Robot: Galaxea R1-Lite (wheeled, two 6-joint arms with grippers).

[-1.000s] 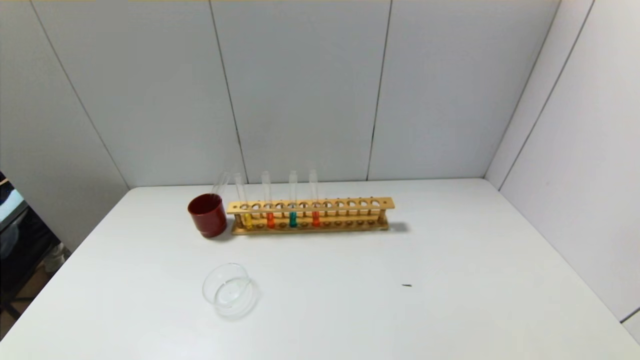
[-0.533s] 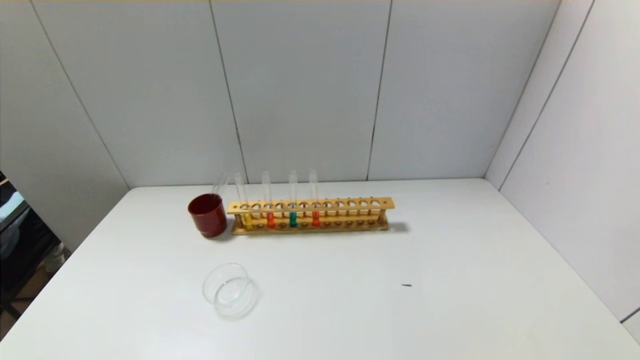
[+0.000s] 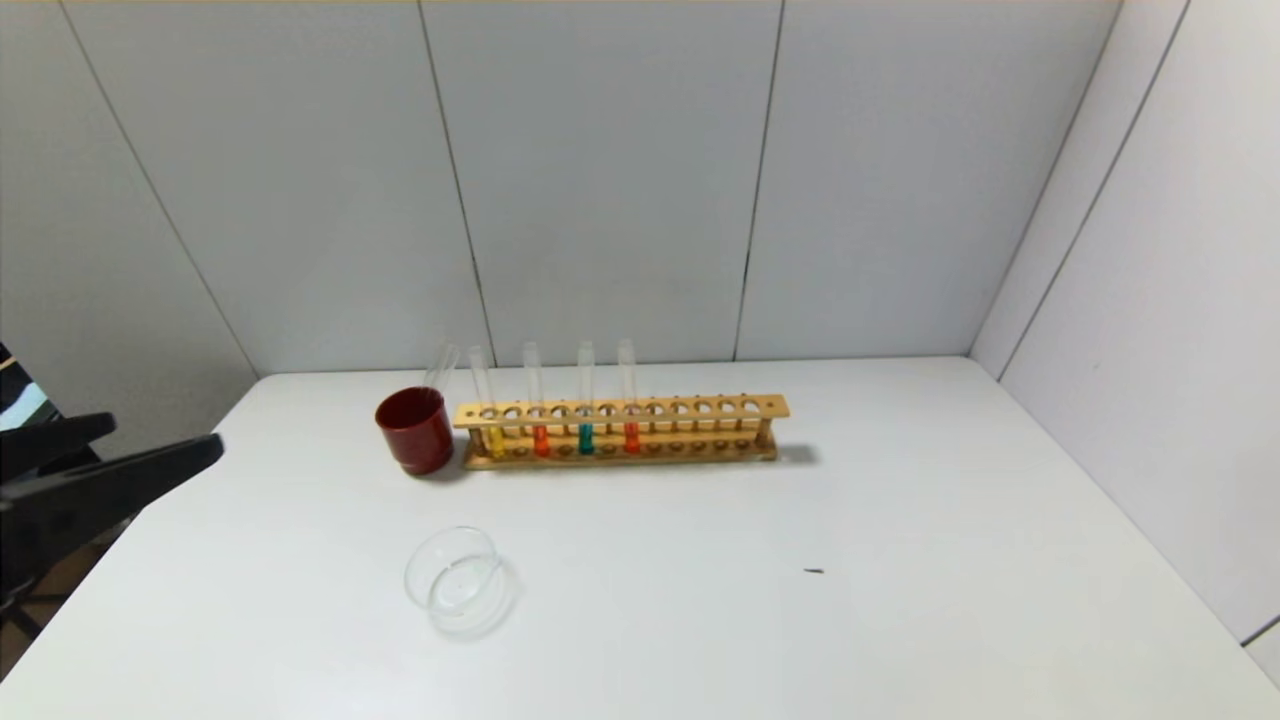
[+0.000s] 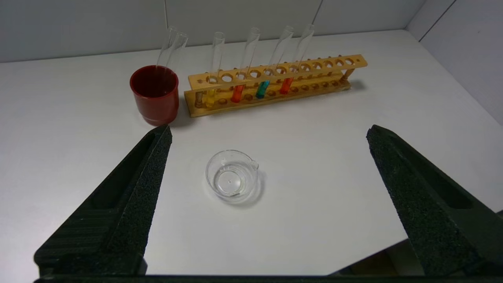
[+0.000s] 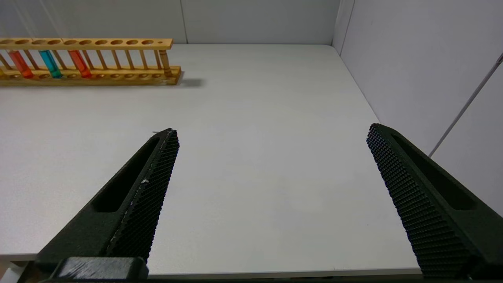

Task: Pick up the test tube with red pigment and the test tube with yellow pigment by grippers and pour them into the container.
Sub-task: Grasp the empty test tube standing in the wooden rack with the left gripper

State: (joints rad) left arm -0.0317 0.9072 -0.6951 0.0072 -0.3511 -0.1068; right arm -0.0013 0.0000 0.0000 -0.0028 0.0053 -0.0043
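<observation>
Your left gripper, fingers spread and holding nothing, enters at the head view's left edge. The red cup stands just left of the rack holding the yellow tube and red tube. The dish sits lower centre on bare worktop. Your right gripper, fingers also released, shows only in its wrist view.

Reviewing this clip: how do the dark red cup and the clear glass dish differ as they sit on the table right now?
The dark red cup is opaque and tall; the clear glass dish is see-through and shallow. The cup holds leaning empty tubes; the dish holds none. The cup stands beside the wooden rack; the dish sits apart, nearer the open left gripper. Both are round and upright.
</observation>
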